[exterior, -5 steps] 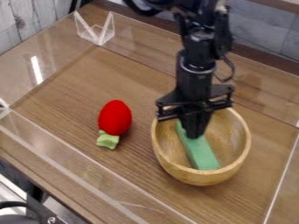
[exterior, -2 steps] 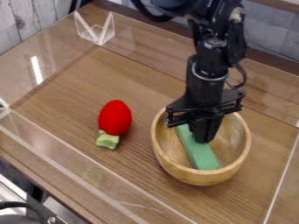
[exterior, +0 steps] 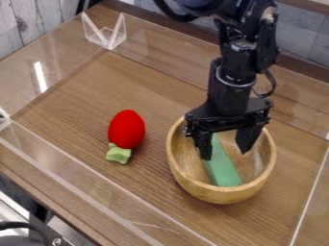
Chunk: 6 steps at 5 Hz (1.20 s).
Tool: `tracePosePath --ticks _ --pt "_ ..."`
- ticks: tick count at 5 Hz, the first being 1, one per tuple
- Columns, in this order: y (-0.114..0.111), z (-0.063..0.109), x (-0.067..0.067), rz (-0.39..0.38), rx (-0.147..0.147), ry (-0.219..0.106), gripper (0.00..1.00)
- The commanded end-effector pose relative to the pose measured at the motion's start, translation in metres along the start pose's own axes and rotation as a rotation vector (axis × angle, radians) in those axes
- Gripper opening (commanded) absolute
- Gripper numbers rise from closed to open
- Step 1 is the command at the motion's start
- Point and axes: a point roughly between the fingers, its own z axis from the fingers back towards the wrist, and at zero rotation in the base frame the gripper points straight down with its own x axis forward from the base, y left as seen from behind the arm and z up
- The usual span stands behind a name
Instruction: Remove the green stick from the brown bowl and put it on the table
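A green stick (exterior: 225, 163) lies slanted inside the brown bowl (exterior: 188, 178) at the right of the wooden table. My black gripper (exterior: 226, 145) points straight down into the bowl, its jaws open. One finger (exterior: 205, 144) stands to the left of the stick's upper end and the other to its right. The stick rests on the bowl's bottom and far wall, and nothing is held.
A red strawberry toy (exterior: 125, 127) with a green stem (exterior: 119, 154) lies left of the bowl. Clear acrylic walls (exterior: 52, 58) fence the table. A clear stand (exterior: 106, 32) sits at the back left.
The jaws have spread from nearly shut to wide open around the stick's upper end. The arm has shifted slightly right in the picture; the stick stays in the bowl.
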Motion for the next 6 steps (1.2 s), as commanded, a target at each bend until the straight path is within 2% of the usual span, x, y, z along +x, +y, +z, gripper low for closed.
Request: tracePosePath --ticks 1,2,4,5,6 --pt "-0.013 0.014 0.009 0.016 -0.062 -0.039 0.0" --pt "-0.015 0.015 0.009 0.007 -0.062 -0.041 0.0" --pt "-0.039 0.051 0.017 -0.033 -0.125 -0.051 0.0" --pt "-0.059 0.059 0.021 -0.045 -0.138 -0.049 0.0" --pt "-0.07 0.053 0.026 -0.025 -0.148 -0.049 0.0"
